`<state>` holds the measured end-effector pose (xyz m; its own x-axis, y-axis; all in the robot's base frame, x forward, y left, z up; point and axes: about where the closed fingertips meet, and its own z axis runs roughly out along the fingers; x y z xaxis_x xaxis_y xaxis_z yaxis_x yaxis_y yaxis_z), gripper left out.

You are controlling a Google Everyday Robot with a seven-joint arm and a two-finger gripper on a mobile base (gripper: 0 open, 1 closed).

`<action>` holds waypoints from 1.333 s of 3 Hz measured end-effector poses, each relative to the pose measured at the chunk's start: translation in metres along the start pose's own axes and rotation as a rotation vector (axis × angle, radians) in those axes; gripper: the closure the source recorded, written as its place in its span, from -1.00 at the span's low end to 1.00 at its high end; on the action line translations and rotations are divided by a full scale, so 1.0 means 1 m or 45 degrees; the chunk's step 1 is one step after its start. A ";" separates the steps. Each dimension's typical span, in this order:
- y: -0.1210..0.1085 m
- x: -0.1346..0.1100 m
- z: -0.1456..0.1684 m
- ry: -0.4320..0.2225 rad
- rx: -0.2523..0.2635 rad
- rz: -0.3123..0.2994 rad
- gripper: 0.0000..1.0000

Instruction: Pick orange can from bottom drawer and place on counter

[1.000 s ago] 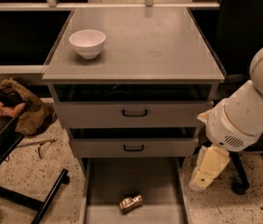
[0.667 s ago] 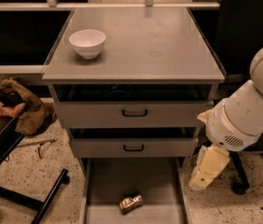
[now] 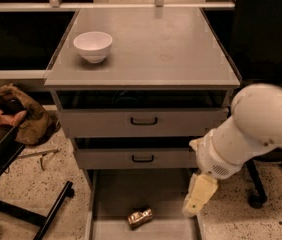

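The orange can (image 3: 140, 217) lies on its side in the open bottom drawer (image 3: 112, 199), near the drawer's front middle. It looks golden and dented. My gripper (image 3: 197, 196) hangs from the white arm at the drawer's right wall, to the right of the can and apart from it. It holds nothing that I can see. The counter (image 3: 156, 44) is the flat grey top of the cabinet, above two drawers with black handles.
A white bowl (image 3: 93, 46) stands on the counter's left side. A brown bag (image 3: 18, 115) and a black chair base (image 3: 26, 209) lie on the speckled floor at the left. Another chair base (image 3: 261, 184) is at the right, behind my arm.
My arm and gripper have shifted slightly lower and to the left, towards the bottom drawer's right wall. The can has not moved.
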<state>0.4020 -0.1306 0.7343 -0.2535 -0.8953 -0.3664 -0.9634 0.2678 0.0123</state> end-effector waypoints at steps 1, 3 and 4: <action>-0.008 -0.005 0.087 -0.103 -0.041 -0.002 -1.00; 0.001 0.016 0.134 -0.078 -0.137 -0.008 -1.00; 0.018 0.048 0.206 -0.063 -0.239 -0.004 -1.00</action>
<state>0.3904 -0.0958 0.5251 -0.2503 -0.8761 -0.4122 -0.9647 0.1896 0.1828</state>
